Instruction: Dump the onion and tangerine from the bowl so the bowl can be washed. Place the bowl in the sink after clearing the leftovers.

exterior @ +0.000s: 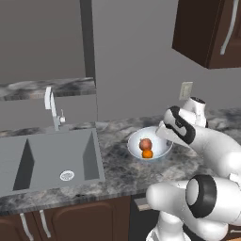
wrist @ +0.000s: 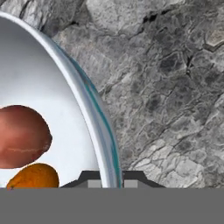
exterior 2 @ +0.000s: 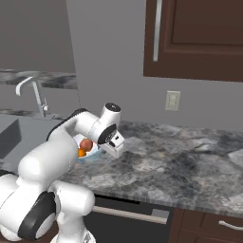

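Note:
The white, bluish-tinted bowl point(exterior: 158, 148) point(exterior 2: 95, 154) stands upright on the marble counter, just right of the sink point(exterior: 49, 157). Inside it lie the reddish-brown onion point(exterior: 145, 143) point(exterior 2: 86, 144) point(wrist: 22, 135) and, touching it, the smaller orange tangerine point(exterior: 147, 153) point(exterior 2: 81, 153) point(wrist: 34, 177). My gripper point(wrist: 110, 180) is shut on the bowl's rim point(wrist: 94, 113) at the side away from the sink. One fingertip point(wrist: 89, 178) sits inside the rim and the other outside. In both base views the white hand point(exterior: 176, 124) point(exterior 2: 113, 138) hides the fingers.
The grey sink basin has a round drain point(exterior: 67, 175) and a curved faucet point(exterior: 52, 107) point(exterior 2: 33, 92) behind it. Marble counter point(exterior 2: 180, 161) stretches to the right of the bowl. A wall outlet point(exterior 2: 172, 100) and dark upper cabinets point(exterior 2: 199, 38) lie above.

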